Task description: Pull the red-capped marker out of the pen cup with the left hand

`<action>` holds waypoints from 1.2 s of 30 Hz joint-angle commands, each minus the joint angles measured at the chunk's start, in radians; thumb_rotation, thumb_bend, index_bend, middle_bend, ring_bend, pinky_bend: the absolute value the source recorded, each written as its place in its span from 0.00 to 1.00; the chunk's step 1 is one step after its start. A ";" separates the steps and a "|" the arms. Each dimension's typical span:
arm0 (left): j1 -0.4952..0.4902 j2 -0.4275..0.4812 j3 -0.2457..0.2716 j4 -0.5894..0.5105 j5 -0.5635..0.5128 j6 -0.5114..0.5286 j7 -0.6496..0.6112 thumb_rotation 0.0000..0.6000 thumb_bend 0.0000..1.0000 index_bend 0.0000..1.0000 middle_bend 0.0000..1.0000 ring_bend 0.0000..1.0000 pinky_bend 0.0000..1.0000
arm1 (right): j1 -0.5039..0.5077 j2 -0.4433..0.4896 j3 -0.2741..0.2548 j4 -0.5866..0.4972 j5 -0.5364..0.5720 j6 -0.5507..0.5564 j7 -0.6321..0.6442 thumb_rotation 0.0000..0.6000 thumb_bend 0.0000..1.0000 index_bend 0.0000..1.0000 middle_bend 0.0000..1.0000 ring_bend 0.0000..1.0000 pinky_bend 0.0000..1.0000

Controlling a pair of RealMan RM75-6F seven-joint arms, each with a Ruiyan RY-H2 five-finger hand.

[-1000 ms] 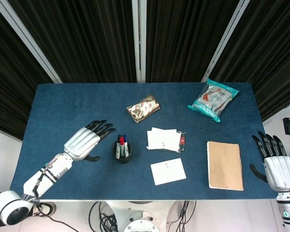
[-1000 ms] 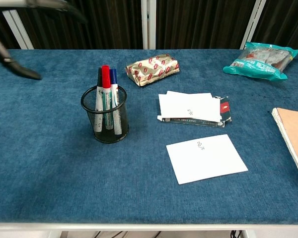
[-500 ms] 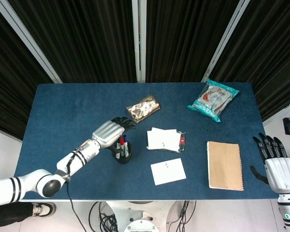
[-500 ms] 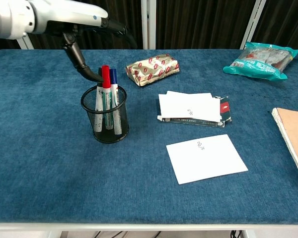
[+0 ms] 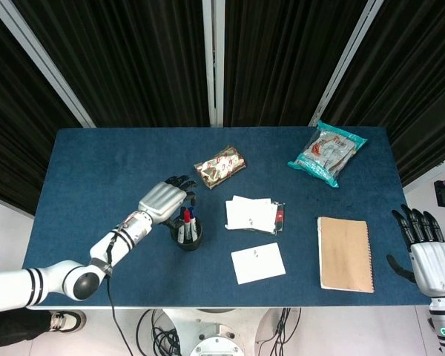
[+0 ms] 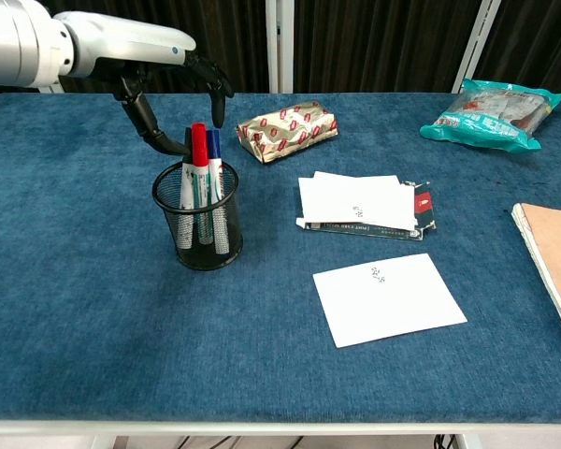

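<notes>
A black mesh pen cup [image 6: 198, 224] [image 5: 187, 236] stands on the blue table, left of centre. Upright in it are a red-capped marker [image 6: 199, 150] [image 5: 185, 218], a blue-capped one [image 6: 213, 148] and a black-capped one. My left hand [image 6: 159, 79] [image 5: 165, 198] hovers just above and behind the cup, fingers curled downward near the marker caps, thumb reaching down beside the red cap. It holds nothing. My right hand [image 5: 429, 256] rests open off the table's right edge, seen only in the head view.
A foil snack pack [image 6: 287, 129] lies behind the cup. White cards on a dark booklet [image 6: 360, 206] and a loose white card [image 6: 388, 297] lie right of it. A tan notebook [image 5: 345, 254] and a teal bag [image 5: 326, 153] are further right.
The left hand swung in from the table's left side to above the pen cup, then came down slightly with its fingers curling down. The markers and right hand stayed put.
</notes>
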 commanded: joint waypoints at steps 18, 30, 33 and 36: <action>-0.030 0.016 0.023 -0.021 -0.020 0.005 -0.025 1.00 0.31 0.48 0.12 0.00 0.12 | 0.012 0.005 -0.004 -0.007 0.027 -0.050 0.013 1.00 0.18 0.00 0.00 0.00 0.00; -0.041 0.020 0.038 -0.016 -0.030 0.010 -0.031 1.00 0.31 0.51 0.12 0.00 0.12 | 0.011 0.005 -0.004 -0.010 0.035 -0.056 0.008 1.00 0.18 0.00 0.00 0.00 0.00; -0.044 0.028 0.041 -0.021 -0.037 0.001 -0.036 1.00 0.31 0.51 0.12 0.00 0.12 | 0.011 0.005 -0.003 -0.010 0.039 -0.058 0.007 1.00 0.18 0.00 0.00 0.00 0.00; -0.048 0.040 0.046 -0.024 -0.042 -0.010 -0.041 1.00 0.31 0.51 0.12 0.00 0.12 | 0.012 0.004 -0.003 -0.010 0.045 -0.064 0.006 1.00 0.18 0.00 0.00 0.00 0.00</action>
